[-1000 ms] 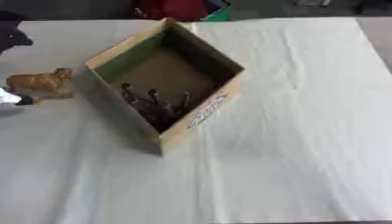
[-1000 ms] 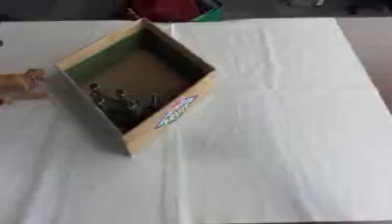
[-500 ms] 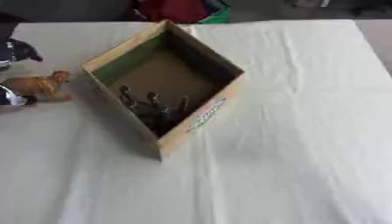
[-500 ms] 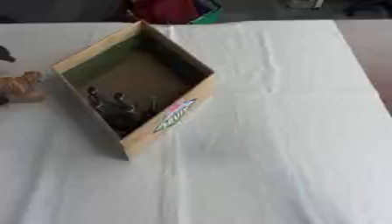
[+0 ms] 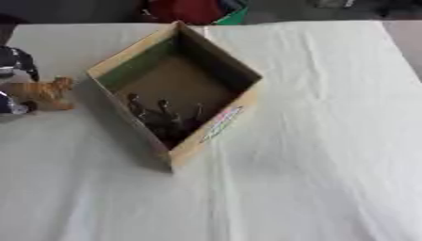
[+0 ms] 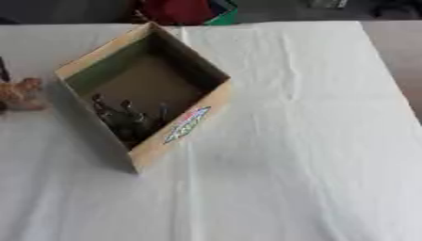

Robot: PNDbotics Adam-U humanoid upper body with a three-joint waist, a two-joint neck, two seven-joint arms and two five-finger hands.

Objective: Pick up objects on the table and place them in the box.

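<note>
An orange-brown toy animal (image 5: 43,92) stands on the white tablecloth at the far left, just left of the box. My left hand (image 5: 16,63) comes in at the left edge. Its dark parts show just behind the toy's rear and in front of it, mostly cut off by the view's edge. The open cardboard box (image 5: 216,127) lies turned like a diamond left of the table's middle, with several dark toy figures (image 5: 161,117) in its near corner. My right hand is in no view.
The white cloth (image 5: 321,141) covers most of the table. Red and green things (image 5: 198,10) lie on the floor beyond the far edge.
My left hand has come down and closer around the toy animal's rear. The toy and the box have stayed in place; the camera has shifted slightly.
</note>
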